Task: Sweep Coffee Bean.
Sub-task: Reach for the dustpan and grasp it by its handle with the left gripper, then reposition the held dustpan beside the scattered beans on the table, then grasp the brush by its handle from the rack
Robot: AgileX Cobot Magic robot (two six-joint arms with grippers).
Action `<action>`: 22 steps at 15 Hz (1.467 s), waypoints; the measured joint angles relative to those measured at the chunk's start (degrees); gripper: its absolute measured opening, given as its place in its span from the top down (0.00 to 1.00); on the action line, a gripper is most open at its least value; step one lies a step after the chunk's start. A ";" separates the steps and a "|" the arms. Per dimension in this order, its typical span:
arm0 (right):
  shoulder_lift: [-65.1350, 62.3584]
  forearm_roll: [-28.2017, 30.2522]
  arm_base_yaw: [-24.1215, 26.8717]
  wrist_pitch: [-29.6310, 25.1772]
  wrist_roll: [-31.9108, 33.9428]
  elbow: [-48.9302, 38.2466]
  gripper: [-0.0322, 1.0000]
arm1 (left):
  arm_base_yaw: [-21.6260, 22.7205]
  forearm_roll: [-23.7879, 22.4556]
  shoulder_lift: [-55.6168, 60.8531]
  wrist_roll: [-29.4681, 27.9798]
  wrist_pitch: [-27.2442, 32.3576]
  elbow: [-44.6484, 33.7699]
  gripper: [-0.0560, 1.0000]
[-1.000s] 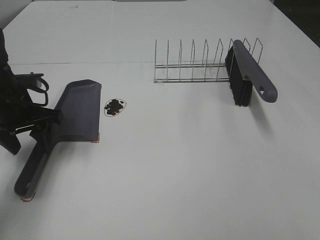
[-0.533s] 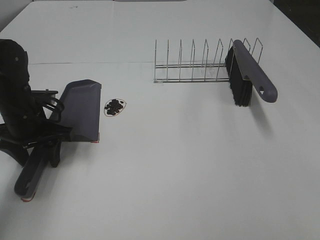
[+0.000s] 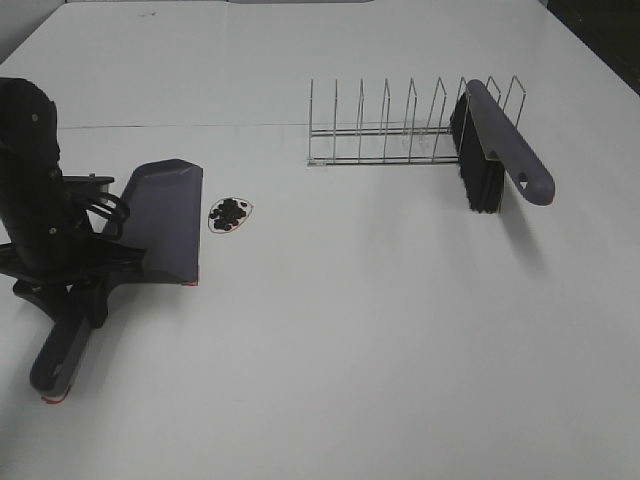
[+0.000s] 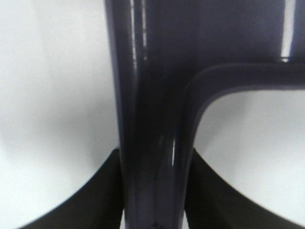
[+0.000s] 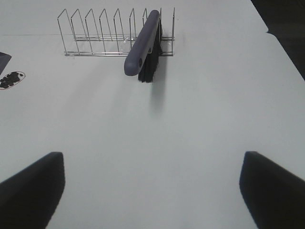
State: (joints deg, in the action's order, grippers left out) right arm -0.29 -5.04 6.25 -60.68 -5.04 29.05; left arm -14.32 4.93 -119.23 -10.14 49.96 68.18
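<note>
Tabletop, white and matte [image 3: 380, 390], bearing all items listed. Right gripper [image 5: 152, 191], seen only in its own wrist view: two dark fingers [image 5: 29, 191] spread wide over bare table, holding nothing, well apart from everything else. Long-handled dustpan of dark grey-purple plastic [image 3: 165, 215], lying flat on the left side of the table, handle end [image 3: 55, 360] nearest the robot and over a small reddish mark on the table, open mouth facing right. Left gripper [image 3: 78, 292], black, pressed together on the dustpan handle just behind the pan; the wrist view shows a dark finger [image 4: 97, 195] tight against each side of the handle. Coffee bean cluster [image 3: 230, 212], small dark ovals in a loose heap inside a thin drawn oval outline, on the table just beside the dustpan's mouth, not touching it, untouched by either gripper. Slotted rack of thin bright wire [image 3: 385, 159], upright, far side of the table, right of centre. Hand brush with grey-purple plastic handle and black bristles [image 3: 505, 145], propped in the rack's right end, handle slanting out toward the near right.
</note>
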 joint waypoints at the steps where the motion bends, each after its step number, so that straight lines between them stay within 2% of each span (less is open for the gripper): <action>1: 0.00 0.00 0.00 0.00 0.00 0.00 0.14 | 0.00 0.00 0.00 -0.11 0.00 0.00 0.64; 7: 0.00 -0.06 0.00 0.00 0.00 0.00 0.14 | 0.00 0.34 0.52 -2.35 -0.34 -0.11 0.64; 11: 0.00 -0.06 0.00 0.00 0.00 0.00 0.14 | 0.00 -0.52 5.84 -3.61 -2.86 -0.34 0.64; 20: 0.11 -0.29 0.00 0.17 0.00 0.17 0.14 | 0.00 -1.72 6.93 -4.41 -2.29 -0.34 0.64; 22: 3.72 -0.29 0.00 4.98 0.00 1.43 0.14 | 0.00 -1.78 6.93 -4.41 -2.23 -0.34 0.64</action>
State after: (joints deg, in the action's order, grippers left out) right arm 3.44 -5.33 6.25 -55.69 -5.04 30.48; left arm -14.32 3.15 -112.30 -14.55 47.73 67.84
